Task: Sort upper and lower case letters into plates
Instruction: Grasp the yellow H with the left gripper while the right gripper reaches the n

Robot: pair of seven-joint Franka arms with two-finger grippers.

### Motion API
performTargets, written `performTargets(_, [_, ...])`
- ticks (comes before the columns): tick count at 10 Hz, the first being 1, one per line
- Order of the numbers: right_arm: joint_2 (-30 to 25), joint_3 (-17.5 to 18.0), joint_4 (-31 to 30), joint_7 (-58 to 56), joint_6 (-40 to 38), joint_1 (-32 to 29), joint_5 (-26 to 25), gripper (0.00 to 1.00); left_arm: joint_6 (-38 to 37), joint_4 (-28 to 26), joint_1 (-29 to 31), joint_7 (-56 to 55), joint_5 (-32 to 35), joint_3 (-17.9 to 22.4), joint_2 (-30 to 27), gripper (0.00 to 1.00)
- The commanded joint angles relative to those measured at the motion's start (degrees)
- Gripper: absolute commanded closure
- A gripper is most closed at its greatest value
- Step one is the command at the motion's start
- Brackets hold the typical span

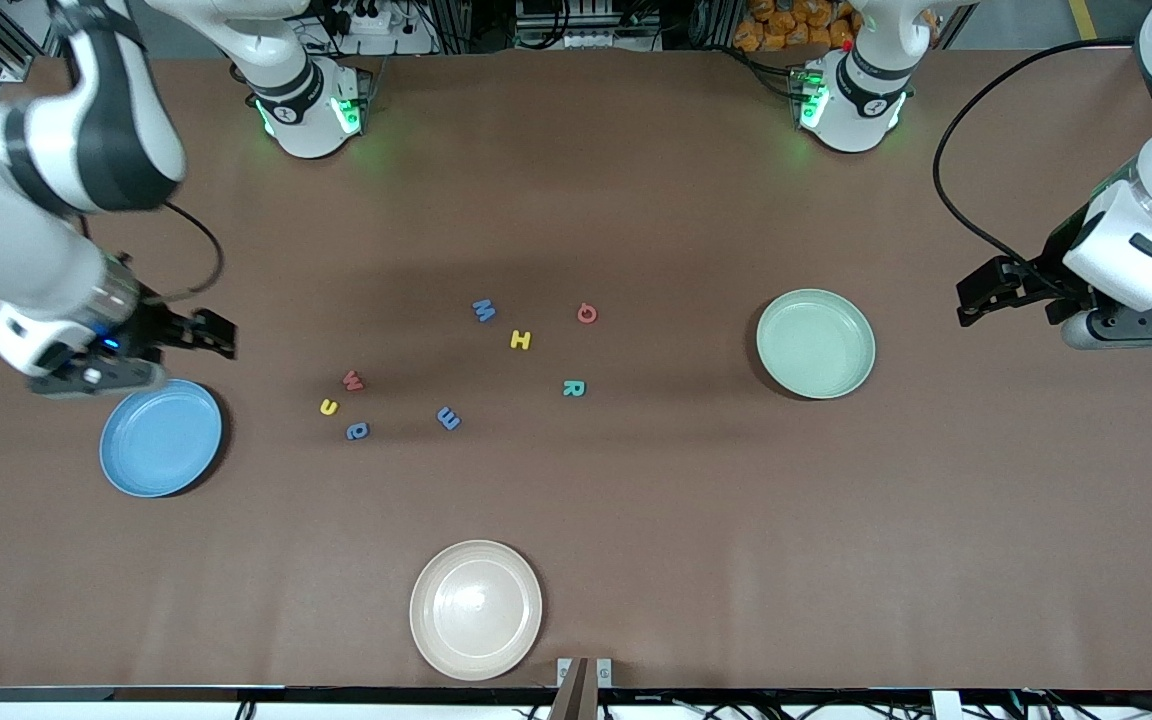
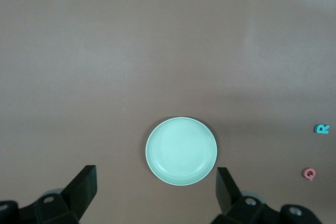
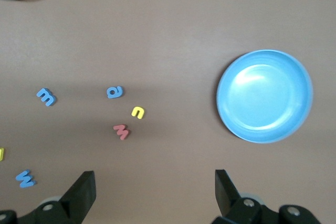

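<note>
Front view, all eight letters lie loose on the brown table [image 1: 636,520], mid-frame, none in a plate yet.

Upper cluster: blue M [image 1: 483,311], yellow H [image 1: 521,340], red Q [image 1: 587,314], teal R [image 1: 574,388].
Lower cluster: red w [image 1: 353,381], yellow u [image 1: 328,406], blue a [image 1: 357,431], blue m [image 1: 448,418].

Light blue plate [image 1: 161,438] sits at left of frame; mint green plate [image 1: 816,343] at right of frame. Both bare. A cream-white plate [image 1: 476,609] sits at bottom centre, not part of the sort.

Right gripper [image 1: 208,335] hangs at left of frame, just above the blue plate's upper rim; jaws spread wide, holding nothing. Left gripper [image 1: 981,298] hangs at the right of the frame, past the green plate; jaws likewise wide apart and bare. Neither arm is over a letter.

Handling, my judgement: the letters look light, flat and fairly stiff, probably foam or plastic. They sit low on the table, so the jaws must come almost down to the surface and pinch across the narrow width of a letter. Expect them to skid or tip if nudged on one side only. w, u and a lie close together; take the outermost first to avoid knocking the neighbours.
</note>
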Motion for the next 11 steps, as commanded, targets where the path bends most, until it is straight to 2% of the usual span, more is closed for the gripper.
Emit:
performTargets(1, [-0.37, -3.17, 10.55, -2.14, -9.87, 0.98, 1.53, 0.0, -1.08, 0.79, 0.03, 0.6, -0.7, 0.06, 0.02, 0.0])
performTargets(3, [-0.45, -9.05, 16.16, -2.06, -15.38, 5.45, 1.79, 0.0, -1.25, 0.53, 0.03, 0.78, -0.78, -0.11, 0.02, 0.0])
performTargets(4, [-0.37, -10.04, 17.14, -2.15, -15.83, 5.73, 2.14, 0.0, -2.47, 0.09, -0.15, 0.61, -0.78, -1.24, 0.19, 0.0])
performTargets(6, [1.29, -9.88, 16.54, -2.24, -15.49, 5.82, 2.23, 0.0, -4.84, -0.96, -1.72, -0.53, -0.96, -4.05, 0.28, 0.0])
performTargets(7, [4.0, -9.79, 16.53, -2.24, -14.79, 6.52, 2.4, 0.0, -5.64, -1.66, -4.43, -3.67, -0.87, -5.11, 0.72, 0.0])
performTargets(9, [9.28, -9.79, 14.35, -2.24, -9.11, 8.01, 4.77, 0.0, -5.12, -1.15, -13.9, -15.93, -0.87, -5.21, 5.35, 0.0])
performTargets(10, [10.61, -9.88, 10.77, -2.24, -3.85, 9.76, 4.78, 0.0, -3.29, -0.62, -17.08, -20.27, -1.05, -5.21, 9.21, 0.0])
performTargets(11, [11.49, -9.79, 7.16, -2.24, 0.47, 10.56, 4.69, 0.0, 1.6, -0.61, -20.42, -22.84, -0.96, -5.21, 11.77, 0.0])
